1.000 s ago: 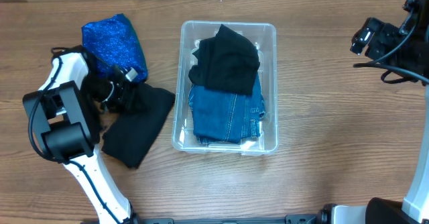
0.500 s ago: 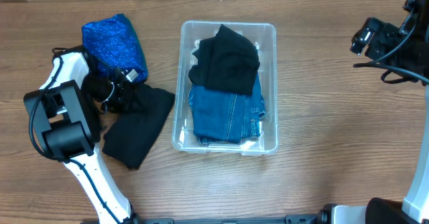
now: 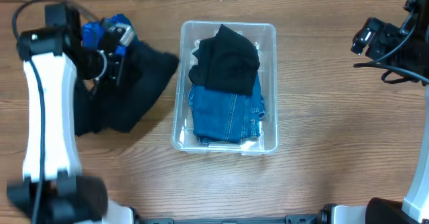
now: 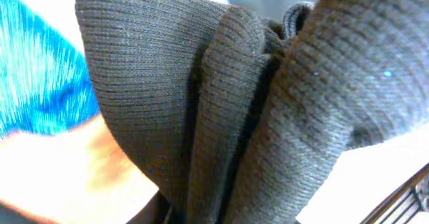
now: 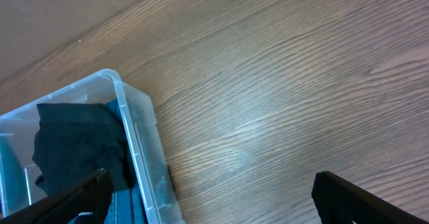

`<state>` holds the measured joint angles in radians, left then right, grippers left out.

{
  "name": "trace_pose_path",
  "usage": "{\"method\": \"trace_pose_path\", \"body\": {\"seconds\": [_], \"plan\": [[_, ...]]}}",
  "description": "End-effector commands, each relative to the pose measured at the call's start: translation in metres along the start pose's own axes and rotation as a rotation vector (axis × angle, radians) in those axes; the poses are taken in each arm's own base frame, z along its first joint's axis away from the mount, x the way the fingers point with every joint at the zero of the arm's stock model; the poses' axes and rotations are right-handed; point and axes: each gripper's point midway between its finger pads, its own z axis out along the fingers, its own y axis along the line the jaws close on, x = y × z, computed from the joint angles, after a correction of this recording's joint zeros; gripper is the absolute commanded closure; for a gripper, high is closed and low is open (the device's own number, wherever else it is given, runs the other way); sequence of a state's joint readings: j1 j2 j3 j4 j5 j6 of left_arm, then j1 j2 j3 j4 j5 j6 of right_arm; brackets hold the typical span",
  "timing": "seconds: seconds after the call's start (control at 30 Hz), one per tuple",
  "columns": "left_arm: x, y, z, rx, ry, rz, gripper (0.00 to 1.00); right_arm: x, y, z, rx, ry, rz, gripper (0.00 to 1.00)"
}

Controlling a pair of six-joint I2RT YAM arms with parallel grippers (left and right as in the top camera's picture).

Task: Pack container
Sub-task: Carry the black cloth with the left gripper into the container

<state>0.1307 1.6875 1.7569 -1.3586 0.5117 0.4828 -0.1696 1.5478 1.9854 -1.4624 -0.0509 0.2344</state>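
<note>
1. Located: the container, a clear bin at mid-table, with a black garment and blue jeans laid inside.
2. Step judged in hand: the dark knit garment, hung left of the bin, is to be brought over it. The rim should be cleared by the trailing folds, and the cloth lowered onto the stack before release.
3. The left gripper: nearly closed, pinched on the dark knit garment.
4. The right gripper: spread fully, nothing held, right of the bin.
</note>
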Motion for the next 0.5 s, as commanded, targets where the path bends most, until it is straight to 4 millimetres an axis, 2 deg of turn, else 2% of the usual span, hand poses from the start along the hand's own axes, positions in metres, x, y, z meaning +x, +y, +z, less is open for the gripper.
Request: {"method": "trace_pose_path", "body": {"seconds": [0.0,0.07,0.2,0.3,0.47], "plan": [[-0.020,-0.072,-0.025,0.013,-0.074,0.191,0.96,0.000,-0.002,0.002,0.010,0.001,-0.001,0.00],[-0.024,-0.101,-0.023,0.030,-0.077,0.247,0.96,0.000,-0.002,0.002,0.010,0.001,-0.001,0.00],[-0.026,-0.153,-0.003,0.072,-0.039,0.304,0.96,0.000,-0.002,0.002,0.011,0.003,-0.001,0.00],[-0.023,-0.177,0.014,0.115,-0.002,0.348,0.96,0.001,-0.002,0.002,0.011,0.005,0.000,0.00],[-0.017,-0.194,0.051,0.146,0.090,0.394,0.96,0.001,-0.002,0.002,0.009,0.006,0.000,0.00]]}}
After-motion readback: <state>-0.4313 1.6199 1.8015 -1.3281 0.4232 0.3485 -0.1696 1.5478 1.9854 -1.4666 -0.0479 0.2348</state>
